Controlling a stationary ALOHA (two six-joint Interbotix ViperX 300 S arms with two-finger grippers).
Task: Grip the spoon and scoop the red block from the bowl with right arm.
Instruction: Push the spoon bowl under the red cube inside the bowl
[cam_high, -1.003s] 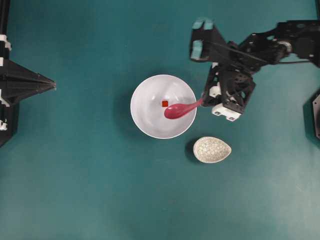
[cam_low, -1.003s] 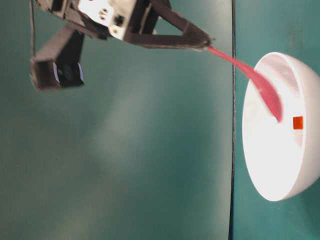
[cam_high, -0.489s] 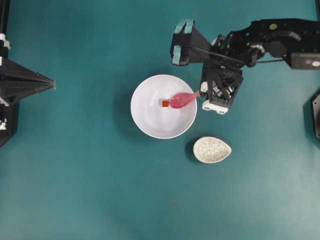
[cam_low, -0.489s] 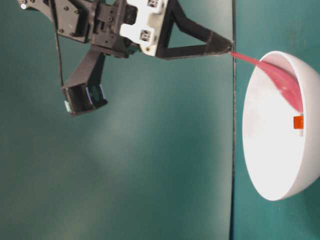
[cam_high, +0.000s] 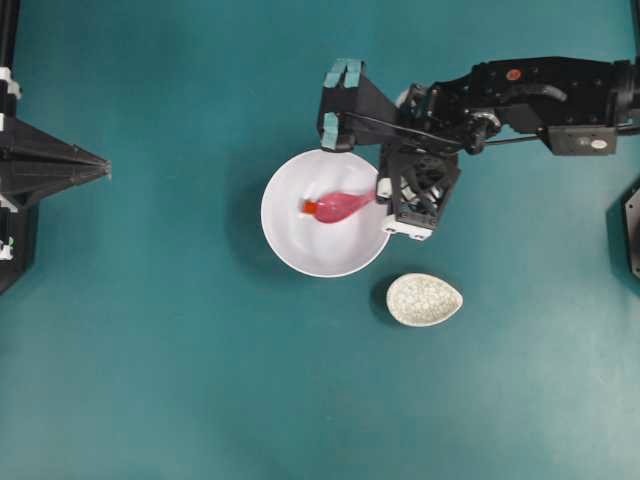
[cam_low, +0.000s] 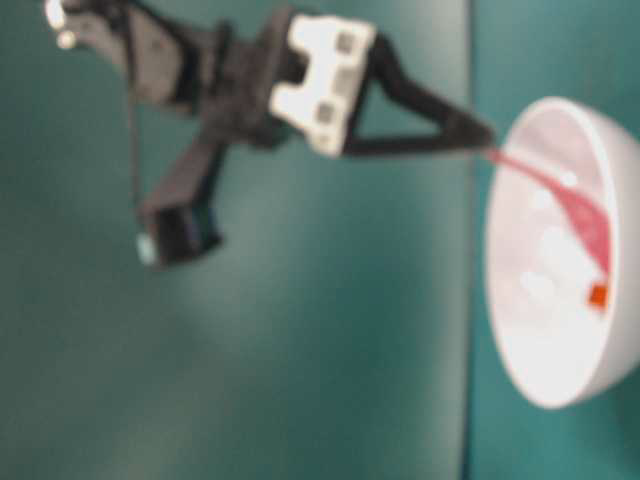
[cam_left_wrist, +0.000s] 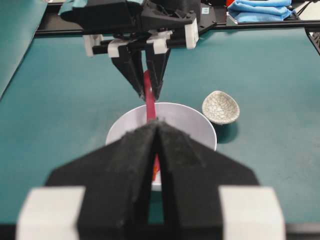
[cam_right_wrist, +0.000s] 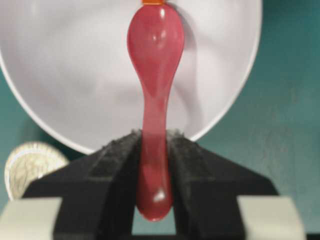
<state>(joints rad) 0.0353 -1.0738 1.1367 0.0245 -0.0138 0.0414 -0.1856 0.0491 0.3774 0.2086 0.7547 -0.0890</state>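
Right gripper (cam_right_wrist: 152, 150) clamped the spoon (cam_right_wrist: 154, 90) by its handle — scoop tip nudging the red block (cam_high: 310, 207) inside the bowl (cam_high: 290, 250), ready to scoop.

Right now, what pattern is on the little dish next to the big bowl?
The small oval dish is cream with a dark crackle pattern, clearest in the overhead view.

Right arm (cam_high: 520, 90) reaches leftward, its tool (cam_right_wrist: 152, 155) clamped; left tool (cam_left_wrist: 156, 165) closed.
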